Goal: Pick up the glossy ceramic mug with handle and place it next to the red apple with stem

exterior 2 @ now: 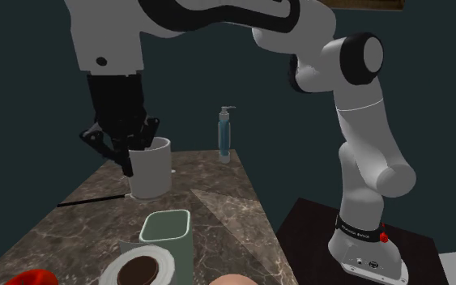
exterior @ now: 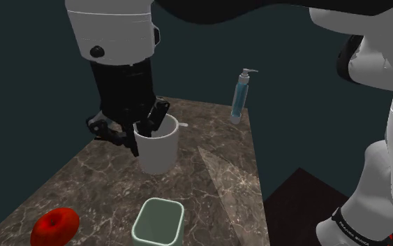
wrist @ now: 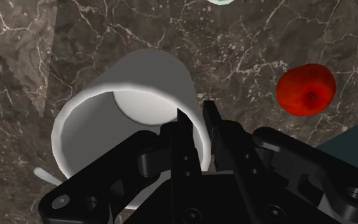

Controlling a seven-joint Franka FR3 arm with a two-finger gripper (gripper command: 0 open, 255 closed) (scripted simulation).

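The white mug (exterior: pixel 157 150) stands upright near the middle of the dark marble table (exterior: pixel 216 175). My black gripper (exterior: pixel 144 129) comes down from above and is shut on its rim, one finger inside the cup and one outside. In the wrist view the fingertips (wrist: pixel 182 130) clasp the mug (wrist: pixel 133 89) wall at the rim side toward the red apple (wrist: pixel 306 89). The apple (exterior: pixel 55 227) lies at the table's near corner in the shoulder view's lower left, well apart from the mug. In the second exterior view the gripper (exterior 2: pixel 134 151) holds the mug (exterior 2: pixel 151 172). Whether the mug's base touches the table I cannot tell.
A pale green square container (exterior: pixel 158 222) sits between mug and front edge, right of the apple. A blue pump bottle (exterior: pixel 241 94) stands at the far table edge. In the second exterior view a round white dish with a brown centre (exterior 2: pixel 141 267) lies near the green container (exterior 2: pixel 166 227).
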